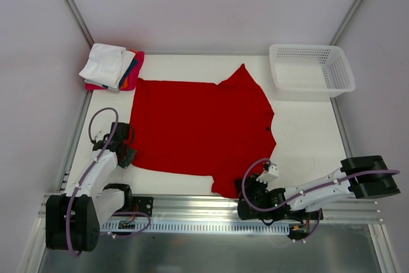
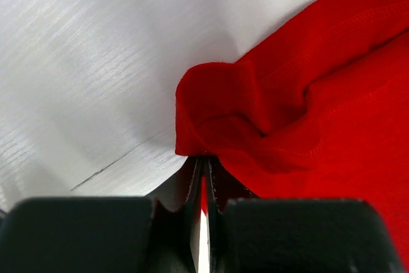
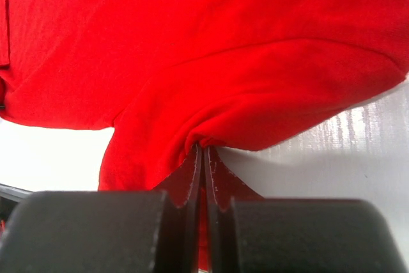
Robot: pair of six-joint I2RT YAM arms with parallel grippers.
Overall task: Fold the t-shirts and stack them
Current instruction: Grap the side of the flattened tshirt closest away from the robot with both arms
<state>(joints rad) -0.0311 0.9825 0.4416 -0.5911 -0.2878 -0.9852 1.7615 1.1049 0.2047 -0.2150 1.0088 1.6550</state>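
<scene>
Two claws are each clamped on the near edge of the red t-shirt (image 1: 198, 126), which lies spread flat on the tabletop (image 1: 300, 132) ahead of them. The left claw (image 2: 204, 161) has its jaws pressed together on a bunched hem corner, with a small roll of cloth just beyond its tips. The right claw (image 3: 203, 151) is likewise closed on a pinch of fabric at the near sleeve, and the body of the shirt fans out ahead of it. The stack of folded shirts (image 1: 112, 67) sits well ahead of the left claw, at the far corner. The white mesh basket (image 1: 311, 71) stands far ahead of the right claw and to its outer side.

The step in hand looks like the first lengthwise fold. To do it well, both claws should rise together and level, so the edge between them stays taut, not sagging. They should lift only enough for the held edge to clear the cloth below. Then both should carry it straight forward and lay it down in line with the far edge.

The left pinch looks shallow, so a jerk could pull the corner free. Moving too fast may also drag the whole shirt towards the stack.
</scene>
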